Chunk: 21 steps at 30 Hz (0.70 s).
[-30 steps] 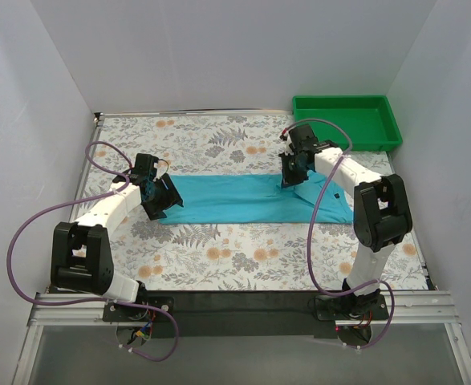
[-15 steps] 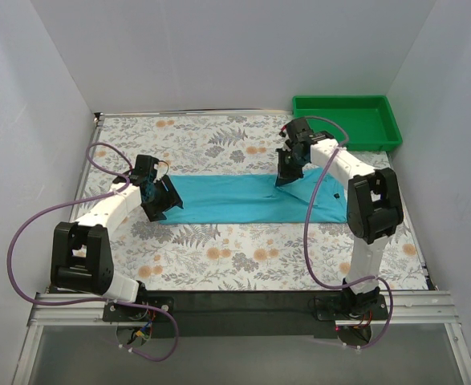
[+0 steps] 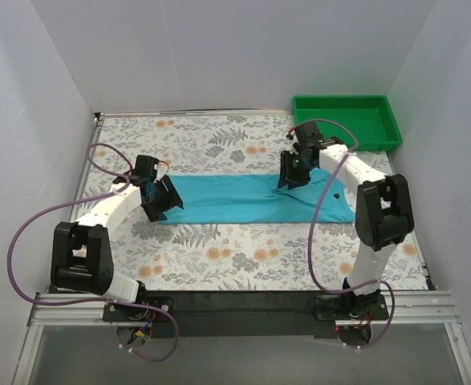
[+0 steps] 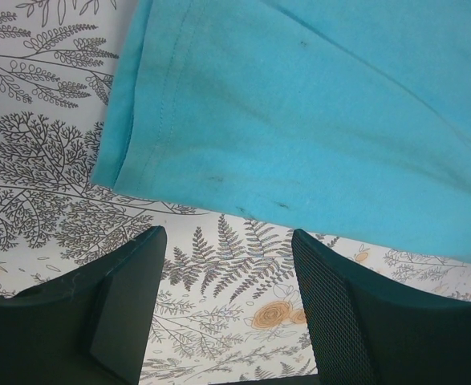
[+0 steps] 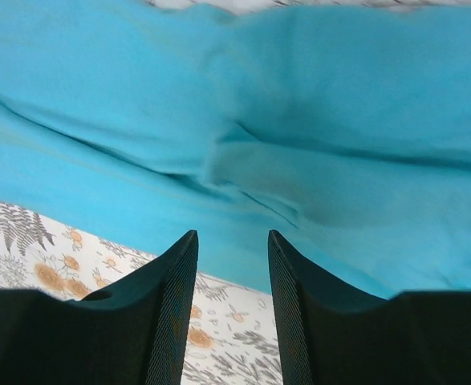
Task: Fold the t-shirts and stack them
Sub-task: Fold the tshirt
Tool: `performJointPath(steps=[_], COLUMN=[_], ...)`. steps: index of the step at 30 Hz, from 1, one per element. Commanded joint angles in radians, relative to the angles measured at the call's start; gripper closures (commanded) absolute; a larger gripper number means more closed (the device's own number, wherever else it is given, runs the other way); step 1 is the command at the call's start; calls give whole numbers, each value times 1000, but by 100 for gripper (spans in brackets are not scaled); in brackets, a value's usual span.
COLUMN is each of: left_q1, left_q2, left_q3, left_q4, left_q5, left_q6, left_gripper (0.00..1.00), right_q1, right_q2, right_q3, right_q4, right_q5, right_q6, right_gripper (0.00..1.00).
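The turquoise t-shirt (image 3: 235, 199) lies as a long flat strip across the middle of the flowered table. My left gripper (image 3: 163, 205) hovers at its left end, open, with nothing between the fingers. In the left wrist view the shirt's stitched hem (image 4: 299, 120) lies just beyond the open left gripper (image 4: 228, 234), over bare tablecloth. My right gripper (image 3: 290, 180) hangs over the shirt's right part near its back edge. In the right wrist view the right gripper (image 5: 232, 234) is open above creased cloth of the t-shirt (image 5: 219, 120), holding nothing.
A green plastic tray (image 3: 343, 99) stands at the back right corner, just behind the right arm. White walls close in the table on the left, back and right. The flowered tablecloth (image 3: 243, 249) shows in front of the shirt.
My right gripper has opened and let go of the shirt, whose right end now lies flatter. The right arm shifted slightly. The left arm has not moved.
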Motion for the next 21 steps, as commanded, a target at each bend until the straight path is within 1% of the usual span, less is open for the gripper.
performJointPath(steps=[1, 2, 3, 5, 6, 8, 9, 10, 11, 13, 14, 15, 17, 19, 21], left_q1=[-5, -5, -6, -9, -9, -9, -9, -9, -9, -9, -8, -8, 0, 12, 44], left_q2=[-35, -26, -24, -18, -13, -1, 5, 22, 28, 51, 60, 71, 96, 100, 91], left_q3=[-1, 5, 5, 9, 5, -1, -10, -14, -21, -50, -59, -65, -94, -122, -180], left_q4=[17, 20, 25, 32, 46, 61, 77, 87, 106, 127, 133, 137, 141, 152, 172], left_q5=[29, 31, 32, 32, 34, 31, 29, 25, 8, -14, -35, -48, -63, -58, -48], left_q6=[10, 12, 12, 12, 10, 6, -4, -10, -16, -40, -50, -56, -77, -102, -122], left_gripper=[40, 40, 40, 40, 40, 40, 40, 40, 40, 41, 43, 46, 48, 52, 54], right_q1=[-90, -134, -151, -202, -217, -268, -283, -297, -326, -346, -395, -413, -467, -501, -533], right_q2=[-147, -162, -188, -206, -225, -245, -266, -274, -283, -302, -308, -320, -328, -341, -357], right_q3=[-110, -143, -197, -254, -313, -375, -412, -473, -505, -585, -608, -631, -692, -717, -733], right_q4=[95, 133, 148, 185, 225, 274, 327, 348, 368, 418, 435, 449, 497, 515, 530], right_q5=[-6, -25, -42, -89, -106, -146, -157, -160, -158, -152, -148, -140, -128, -106, -103], right_q6=[-2, 12, 17, 26, 29, 49, 69, 76, 81, 95, 101, 103, 113, 118, 121], right_gripper=[59, 60, 61, 62, 63, 65, 66, 66, 66, 66, 66, 66, 66, 66, 66])
